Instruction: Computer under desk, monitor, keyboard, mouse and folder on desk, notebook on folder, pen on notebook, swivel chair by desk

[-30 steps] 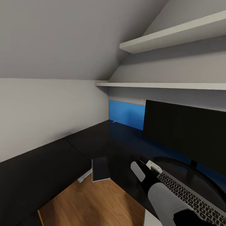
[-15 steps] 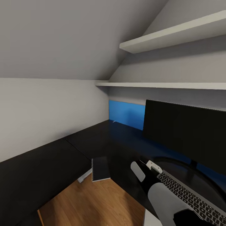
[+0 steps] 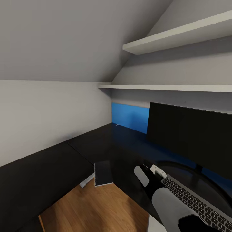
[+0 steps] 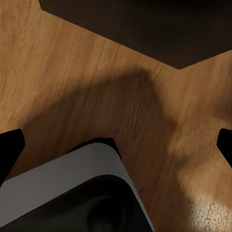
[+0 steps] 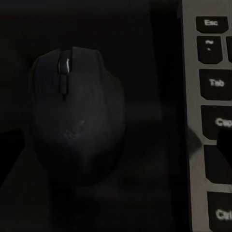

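Mouse [image 5: 75, 125] lay on the dark surface [image 3: 129, 154] just beside the keyboard [image 5: 210, 121]; right claw hovered above, its opening indeterminable. Descending off-centre risked nudging the mouse against the keyboard.

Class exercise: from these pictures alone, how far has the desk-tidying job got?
Looks done: monitor on the desk, keyboard before it, mouse beside the keyboard. In hand: nothing visibly gripped. Left: the notebook lies alone at the desk edge, without folder or pen.
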Motion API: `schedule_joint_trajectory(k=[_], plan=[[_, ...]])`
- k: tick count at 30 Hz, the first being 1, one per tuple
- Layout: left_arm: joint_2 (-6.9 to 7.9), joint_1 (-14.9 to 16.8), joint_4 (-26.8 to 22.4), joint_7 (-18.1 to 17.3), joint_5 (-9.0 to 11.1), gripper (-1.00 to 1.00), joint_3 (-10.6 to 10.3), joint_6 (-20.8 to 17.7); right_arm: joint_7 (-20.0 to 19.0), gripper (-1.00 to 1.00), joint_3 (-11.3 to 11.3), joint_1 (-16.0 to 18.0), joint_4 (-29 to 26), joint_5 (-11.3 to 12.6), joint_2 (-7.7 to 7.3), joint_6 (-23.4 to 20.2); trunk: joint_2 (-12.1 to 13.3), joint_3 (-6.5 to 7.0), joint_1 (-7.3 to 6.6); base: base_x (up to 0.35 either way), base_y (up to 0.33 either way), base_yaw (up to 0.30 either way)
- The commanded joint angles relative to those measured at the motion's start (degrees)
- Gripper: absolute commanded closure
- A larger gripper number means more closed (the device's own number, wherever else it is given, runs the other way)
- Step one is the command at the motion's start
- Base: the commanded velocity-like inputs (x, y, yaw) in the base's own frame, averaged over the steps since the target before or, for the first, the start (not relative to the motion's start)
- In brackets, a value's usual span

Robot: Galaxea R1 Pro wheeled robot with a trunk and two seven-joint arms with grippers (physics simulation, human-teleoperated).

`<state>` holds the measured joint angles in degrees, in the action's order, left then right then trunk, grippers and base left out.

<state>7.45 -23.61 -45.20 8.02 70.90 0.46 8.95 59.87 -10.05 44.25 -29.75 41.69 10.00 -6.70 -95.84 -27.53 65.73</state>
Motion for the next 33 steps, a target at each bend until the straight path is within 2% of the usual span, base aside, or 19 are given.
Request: schedule_joint_trajectory(k=[1, 23, 33], plan=[[0.01, -0.03, -0.15, 0.24, 0.47, -1.0, -0.11, 0.19, 0.33, -1.0, -0.15, 0.04, -0.05, 0.06, 0.0, -0.6, -0.04, -0.06, 0.0, 0.0, 0.0, 0.0], [-0.65, -0.04, 1.63, 0.39, -0.14, -1.0, -0.28, 0.78, 0.22, -1.0, -0.32, 0.04, -0.12, 0.13, 0.0, -0.57, -0.04, -0.06, 0.0, 0.0, 0.0, 0.0], [-0.89, -0.04, 2.23, 0.64, -0.15, -1.0, -0.29, 0.95, -0.28, -1.0, -0.4, 0.04, -0.28, 0.19, 0.0, -0.67, 3.98, 1.74, -2.19, 0.0, 0.0, 0.0]])
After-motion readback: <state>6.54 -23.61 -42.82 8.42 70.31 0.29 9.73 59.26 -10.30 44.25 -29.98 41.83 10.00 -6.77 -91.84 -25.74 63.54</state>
